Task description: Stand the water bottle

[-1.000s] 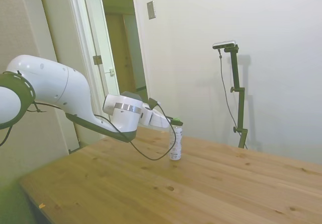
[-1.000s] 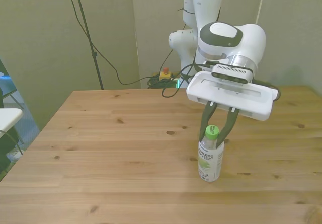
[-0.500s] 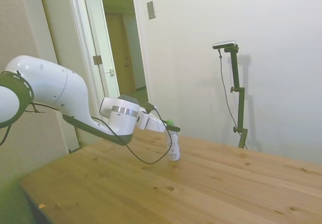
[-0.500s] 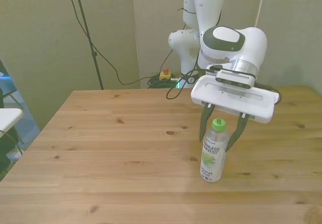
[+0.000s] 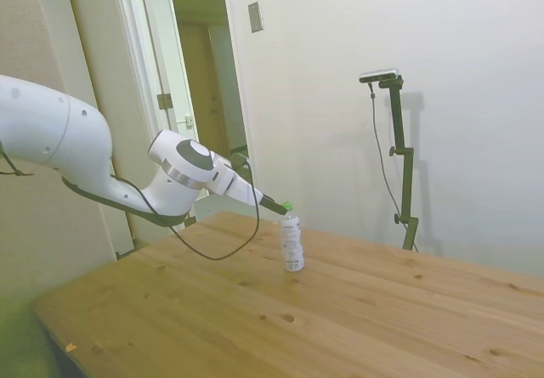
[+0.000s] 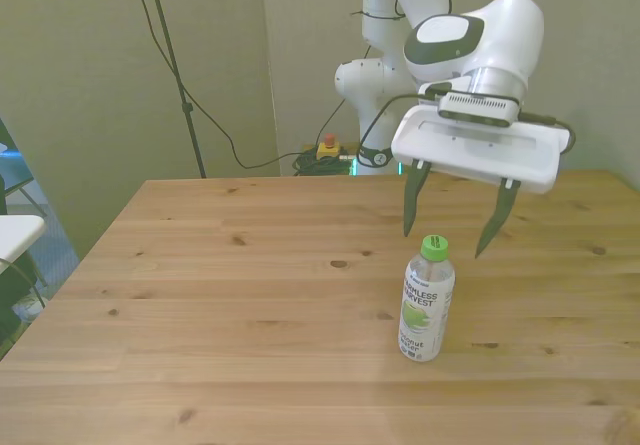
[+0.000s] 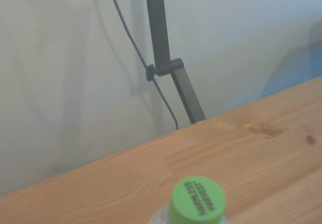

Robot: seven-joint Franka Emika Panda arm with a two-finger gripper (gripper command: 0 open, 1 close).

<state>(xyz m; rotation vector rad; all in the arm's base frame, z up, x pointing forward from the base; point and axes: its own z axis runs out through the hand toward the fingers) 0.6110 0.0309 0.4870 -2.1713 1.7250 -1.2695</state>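
The wooden counter [image 6: 200, 295] carries one thing only, and it fills the lower part of the front view and the side view. Above it the white arm [image 5: 93, 174] reaches in from the side view's left, angled down toward the counter's middle. At its end the jaws [image 6: 455, 227] stand wide apart and hold nothing; they hang just above and behind the bottle's top, one finger to each side of it in the front view, touching neither the cap nor the body.

The water bottle [image 6: 424, 305] stands upright on its base on the counter, toward the front view's right and clear of every edge. Its white label [image 6: 423, 307] with dark print faces the front camera, and its green cap [image 6: 434, 246] is on (the wrist view shows the same cap [image 7: 196, 200] from above, with bare wood beyond it).

Judged from this, the standing itself looks done: the bottle is vertical, free of the jaws, and shows no lean in either wide view. The step in hand is the release and retreat. What the next move calls for is a clean lift away, up and back, with the jaws kept spread so that neither finger clips the cap; a slim bottle on a small base would likely tip at a light sideways knock.
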